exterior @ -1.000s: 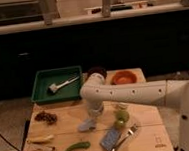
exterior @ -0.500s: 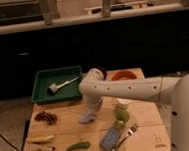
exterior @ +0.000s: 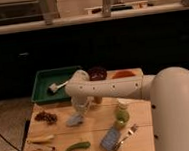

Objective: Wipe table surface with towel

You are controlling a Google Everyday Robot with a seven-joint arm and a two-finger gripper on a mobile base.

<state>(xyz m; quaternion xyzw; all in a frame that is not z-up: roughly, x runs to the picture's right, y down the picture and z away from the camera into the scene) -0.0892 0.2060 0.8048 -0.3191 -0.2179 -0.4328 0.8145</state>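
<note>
end effector (exterior: 82,110): down low over the left-middle of the table (exterior: 97,150), right at the top edge of the towel
grip: together
towel (exterior: 74,120): small bluish-grey crumpled wad, held in the end effector and moving along with it
arm (exterior: 114,88): fat white tube coming in from the right, crossing above the table
green tray (exterior: 41,86): back-left corner, with a white brush-looking thing (exterior: 56,86) inside
dark bowl (exterior: 96,72): behind the arm, next to an orange dish (exterior: 123,74)
green cup (exterior: 122,118): right of the towel, well apart from it
front row: banana (exterior: 41,139), green pepper (exterior: 76,148), blue packet (exterior: 110,138), fork (exterior: 127,134)
</note>
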